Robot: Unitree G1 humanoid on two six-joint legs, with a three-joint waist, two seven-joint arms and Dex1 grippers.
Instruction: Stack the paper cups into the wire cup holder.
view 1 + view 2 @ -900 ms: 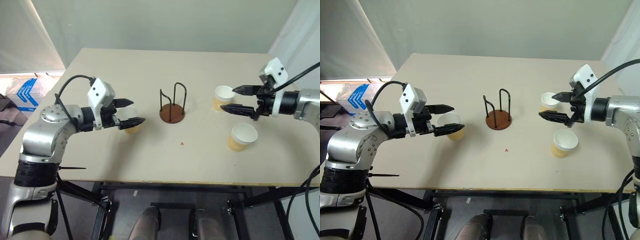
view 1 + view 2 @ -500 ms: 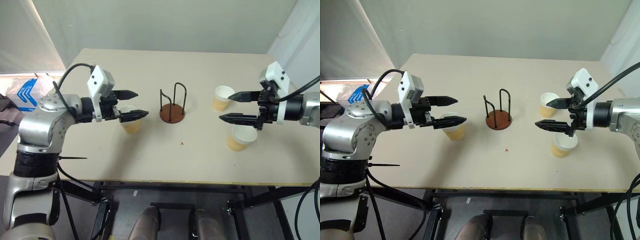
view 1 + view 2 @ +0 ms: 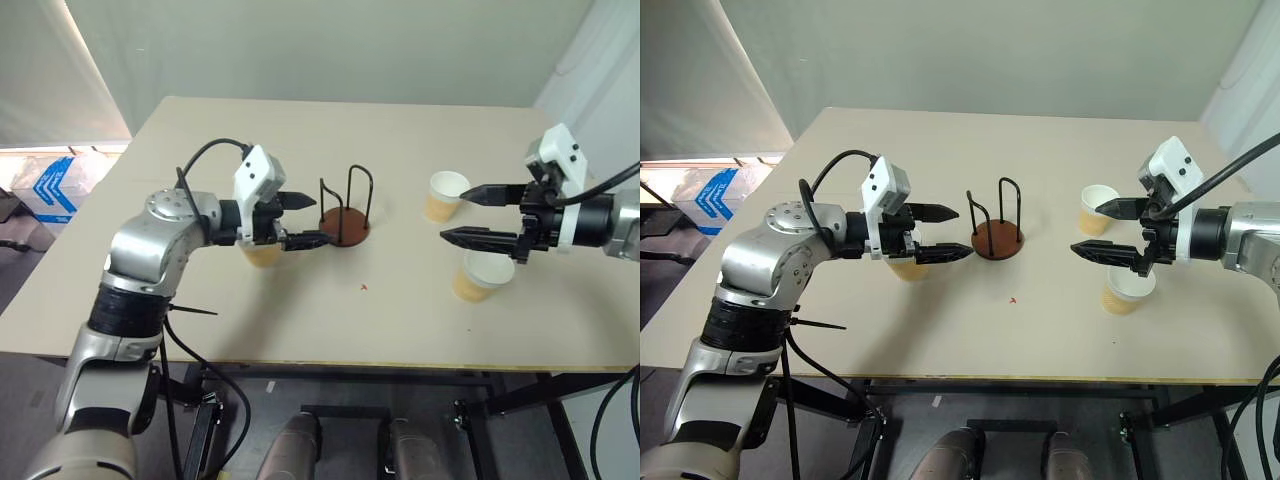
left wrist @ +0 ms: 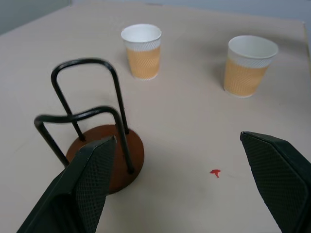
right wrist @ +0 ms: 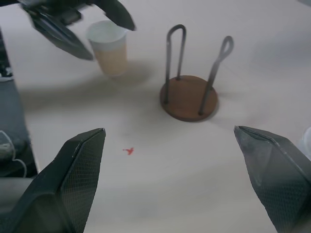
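Three paper cups stand on my tabletop: one under my left end effector, two by the right end effector. Both end effectors gape wide, holding nothing. Wire cup holder sits between them, empty, just beside the left fingertips.

Light is even and soft from overhead, no hard glare on the table. I see bright daylight spilling in at the far left edge of the head views, washing out the floor there. Shadows are faint: a soft smudge beside the wire cup holder and the cup in the right wrist view. Head views are sharp. In both wrist views the near fingers read dark and slightly soft; the other gripper at upper left is blurred.
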